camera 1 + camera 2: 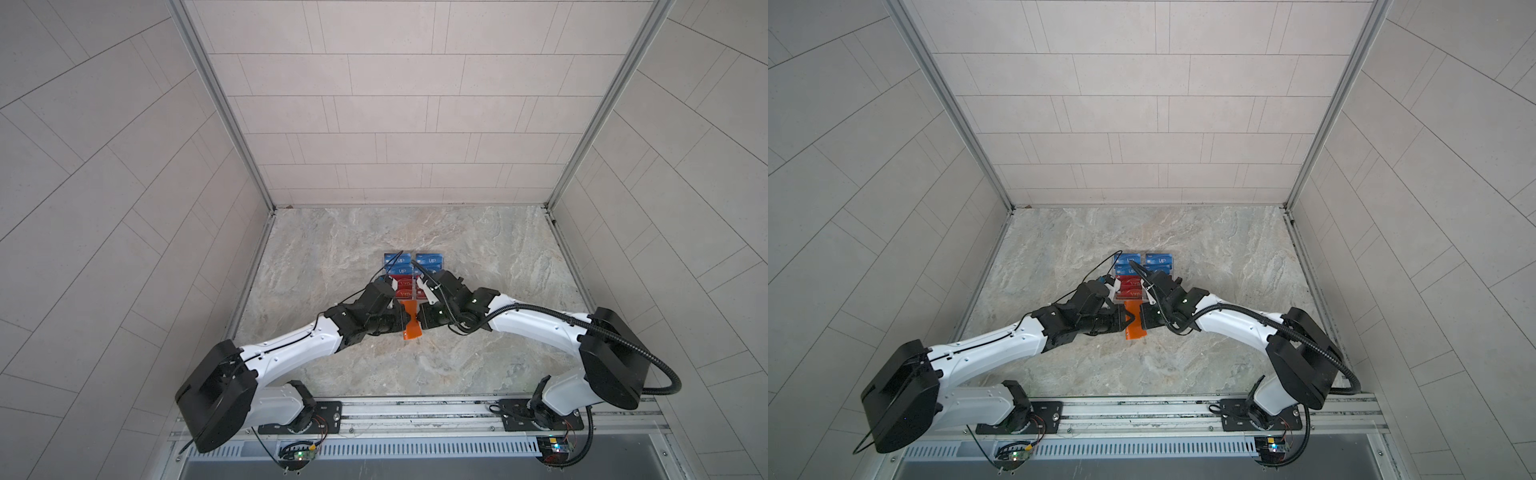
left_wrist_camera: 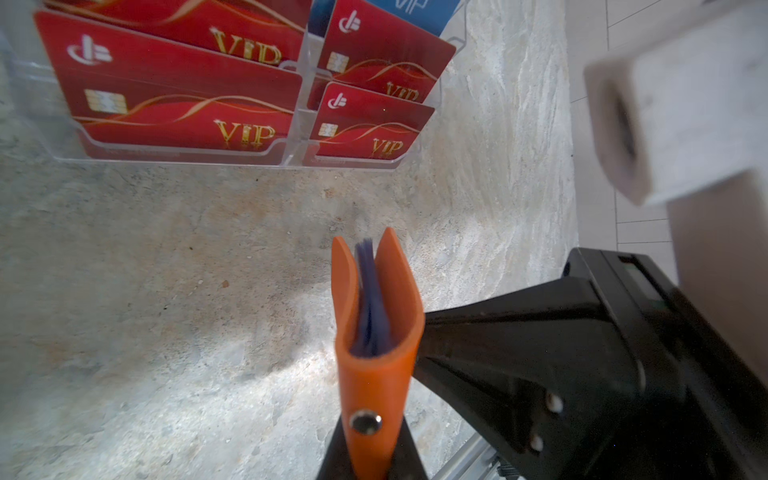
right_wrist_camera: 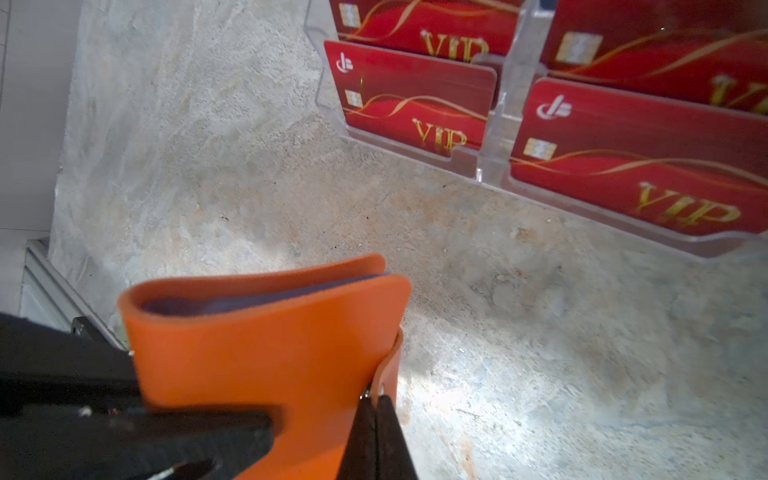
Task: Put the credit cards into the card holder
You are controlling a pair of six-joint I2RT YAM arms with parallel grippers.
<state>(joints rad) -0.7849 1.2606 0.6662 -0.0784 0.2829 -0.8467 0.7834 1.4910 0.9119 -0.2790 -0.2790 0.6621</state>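
orange leather-like card holder (image 2: pixel 376 374) stands on edge over the tabletop (image 1: pixel 457 249), just in front of the clear acrylic stand (image 3: pixel 478 166) that keeps the red credit cards (image 2: pixel 183 108). our left end effector (image 2: pixel 370 453) clamps its body to steady it, while our right end effector (image 3: pixel 376 419), pinched on the tab, probably means to pull it open.

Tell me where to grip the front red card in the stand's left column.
Probably pinch the front red card by its exposed top edge, from above: it stands tilted back in the acrylic stand, whose lip covers its bottom edge.
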